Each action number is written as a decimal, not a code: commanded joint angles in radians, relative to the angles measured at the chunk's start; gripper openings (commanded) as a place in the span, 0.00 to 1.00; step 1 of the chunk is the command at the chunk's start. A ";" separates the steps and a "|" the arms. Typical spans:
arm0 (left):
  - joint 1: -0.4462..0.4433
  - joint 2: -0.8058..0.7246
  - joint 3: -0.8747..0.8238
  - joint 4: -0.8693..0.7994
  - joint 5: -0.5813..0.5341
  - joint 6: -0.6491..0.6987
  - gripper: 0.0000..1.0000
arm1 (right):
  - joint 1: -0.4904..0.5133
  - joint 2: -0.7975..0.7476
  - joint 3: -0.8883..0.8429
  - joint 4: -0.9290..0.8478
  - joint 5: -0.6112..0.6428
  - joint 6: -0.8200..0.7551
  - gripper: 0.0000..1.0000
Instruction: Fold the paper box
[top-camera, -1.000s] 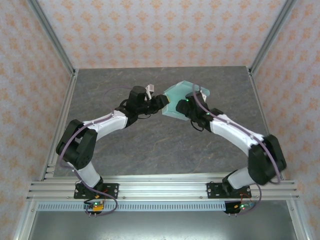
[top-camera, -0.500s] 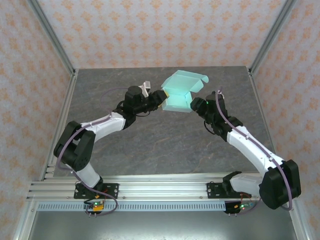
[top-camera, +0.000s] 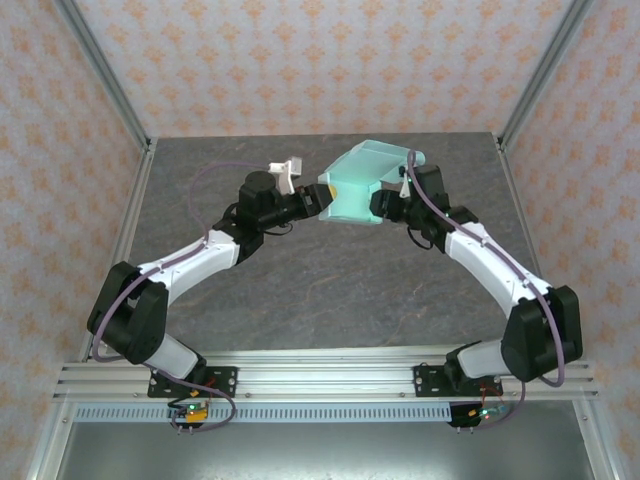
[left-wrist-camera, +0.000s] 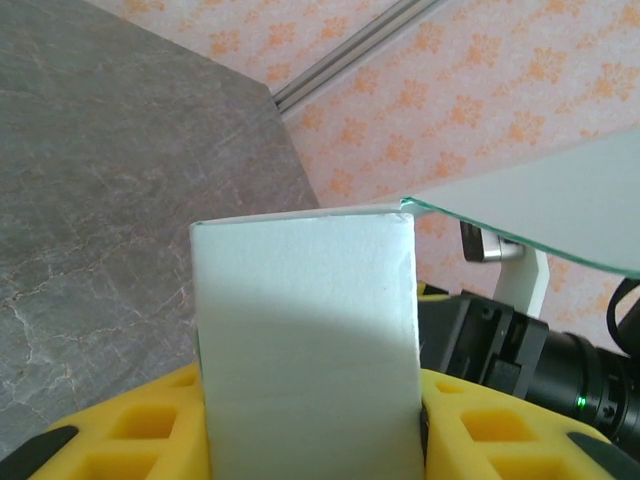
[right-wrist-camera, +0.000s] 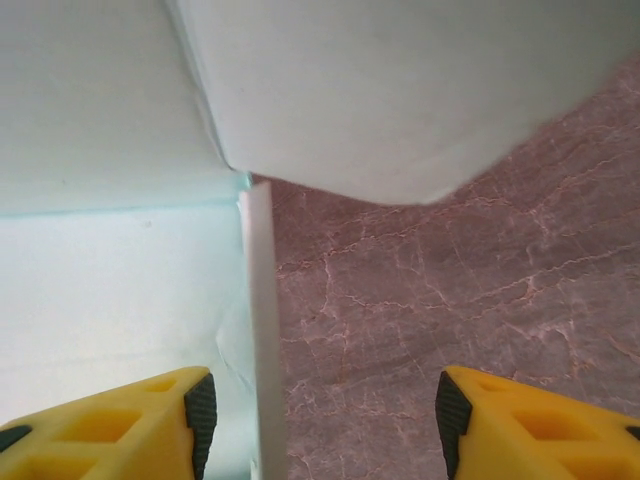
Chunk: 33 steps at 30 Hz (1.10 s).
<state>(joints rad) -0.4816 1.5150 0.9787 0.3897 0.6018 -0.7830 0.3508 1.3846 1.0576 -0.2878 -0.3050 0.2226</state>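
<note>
The pale mint-green thin card paper box (top-camera: 358, 180), partly formed with flaps still loose, hangs in the air above the far middle of the grey stone-patterned bench (top-camera: 300, 290), between the two arms. Its long axis runs roughly across, from the left claw (top-camera: 318, 197) toward the right claw (top-camera: 383, 206), with the far right end tilted up.

The left claw is clamped on an upright panel at the box's left end; its wrist view has that panel filling the gap between the yellow fingers (left-wrist-camera: 130, 430). The right claw stands fairly wide at the box's near right corner. A thin folded edge of the card runs down between its fingers, close beside the left one (right-wrist-camera: 150, 415) and well apart from the other. Whether that pad already touches the card I cannot tell.

The next move likely turns on this offset: the edge sits off-centre in the right claw, so a squeeze would push it sideways unless the claw shifts toward the card.
</note>
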 joint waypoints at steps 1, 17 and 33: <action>-0.010 -0.027 0.007 0.002 0.028 0.033 0.34 | 0.001 0.031 0.043 -0.015 -0.034 -0.015 0.60; -0.014 -0.036 0.009 0.064 0.055 -0.036 0.33 | 0.018 0.109 0.058 0.043 0.052 0.020 0.51; -0.032 -0.048 0.015 0.085 0.020 -0.089 0.33 | 0.115 0.179 0.069 0.013 0.502 0.057 0.25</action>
<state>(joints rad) -0.4931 1.5150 0.9787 0.3851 0.5812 -0.8356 0.4732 1.5311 1.1202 -0.2459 -0.0593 0.2615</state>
